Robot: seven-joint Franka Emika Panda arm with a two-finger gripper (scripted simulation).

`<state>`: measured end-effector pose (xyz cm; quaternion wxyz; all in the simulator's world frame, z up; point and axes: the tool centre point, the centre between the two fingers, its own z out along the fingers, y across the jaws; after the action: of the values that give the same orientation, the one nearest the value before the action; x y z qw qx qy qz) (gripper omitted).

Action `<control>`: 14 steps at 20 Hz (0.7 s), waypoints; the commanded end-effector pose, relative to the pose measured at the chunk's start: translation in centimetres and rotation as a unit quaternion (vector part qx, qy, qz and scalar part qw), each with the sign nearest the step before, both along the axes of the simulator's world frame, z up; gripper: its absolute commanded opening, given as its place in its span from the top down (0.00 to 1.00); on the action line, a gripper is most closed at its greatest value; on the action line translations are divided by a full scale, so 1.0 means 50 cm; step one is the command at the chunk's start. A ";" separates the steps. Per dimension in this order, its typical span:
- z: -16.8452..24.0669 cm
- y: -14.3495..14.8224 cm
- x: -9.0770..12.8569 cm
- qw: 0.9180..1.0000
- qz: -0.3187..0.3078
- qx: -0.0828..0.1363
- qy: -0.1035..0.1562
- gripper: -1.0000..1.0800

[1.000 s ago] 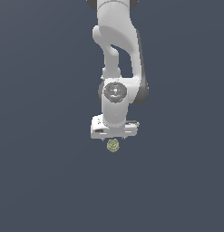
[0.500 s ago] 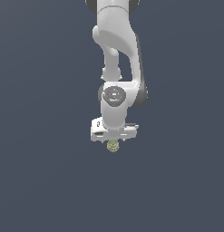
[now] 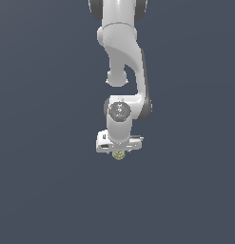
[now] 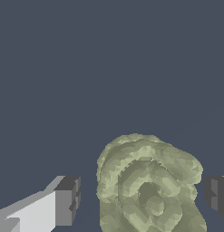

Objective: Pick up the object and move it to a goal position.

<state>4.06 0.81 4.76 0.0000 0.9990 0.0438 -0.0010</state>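
The object (image 3: 119, 155) is a small bumpy olive-yellow and pale green lump on the dark grey floor, right under the white gripper (image 3: 119, 151). In the wrist view the object (image 4: 147, 186) sits between the two dark fingertips (image 4: 67, 200), with a gap on each side. The gripper (image 4: 140, 197) is open and straddles the lump without touching it. The exterior view hides the fingers behind the hand.
The white arm (image 3: 121, 57) reaches down from the top of the exterior view. A plain dark grey floor (image 3: 43, 190) surrounds the object.
The gripper has come down closer over the object, and the wrist has dropped with it. The object has not moved.
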 end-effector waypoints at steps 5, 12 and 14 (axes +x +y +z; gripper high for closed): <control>-0.010 0.000 0.003 1.000 0.000 0.000 -0.001 1.00; -0.010 0.000 0.003 1.000 0.000 0.000 -0.001 1.00; -0.010 0.000 0.003 1.000 0.000 0.000 -0.001 1.00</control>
<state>4.22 0.81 4.27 0.0000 0.9990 0.0438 -0.0002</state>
